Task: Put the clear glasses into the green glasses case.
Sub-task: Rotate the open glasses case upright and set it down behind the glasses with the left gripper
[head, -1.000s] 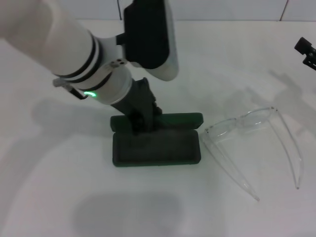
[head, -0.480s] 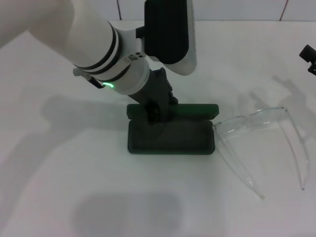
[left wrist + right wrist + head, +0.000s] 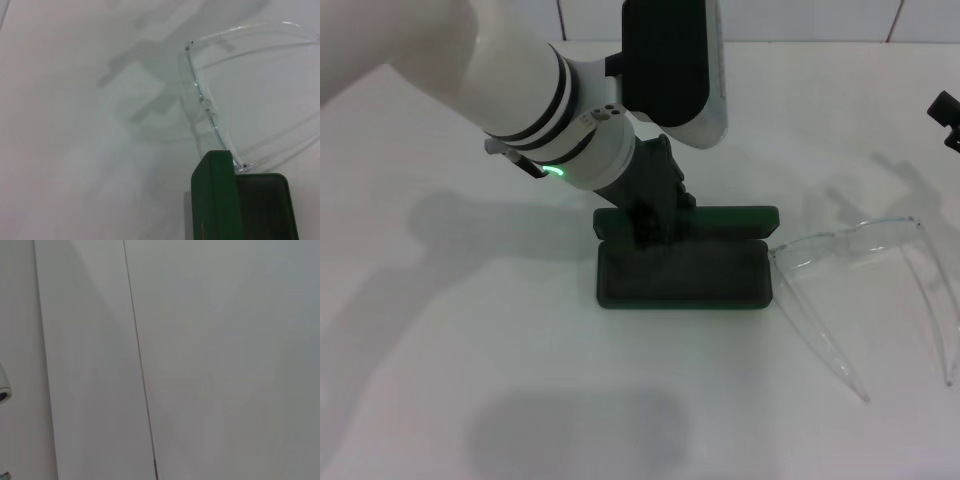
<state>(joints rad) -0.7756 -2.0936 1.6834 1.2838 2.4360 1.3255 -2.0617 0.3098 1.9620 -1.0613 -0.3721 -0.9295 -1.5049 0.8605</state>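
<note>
The green glasses case lies open in the middle of the white table, its lid standing up along the far side. My left gripper reaches down onto the lid's left part and is shut on it. The clear glasses lie unfolded just right of the case, one lens corner touching the case's right end, arms pointing toward the near edge. In the left wrist view the case lid and the glasses show close together. My right gripper is parked at the far right edge.
White table top all around, with a tiled wall behind it. The right wrist view shows only a plain white surface with a thin seam.
My left gripper has slid to the right with the case in its hold, and the glasses have shifted right along with the case. The right gripper has barely moved.
</note>
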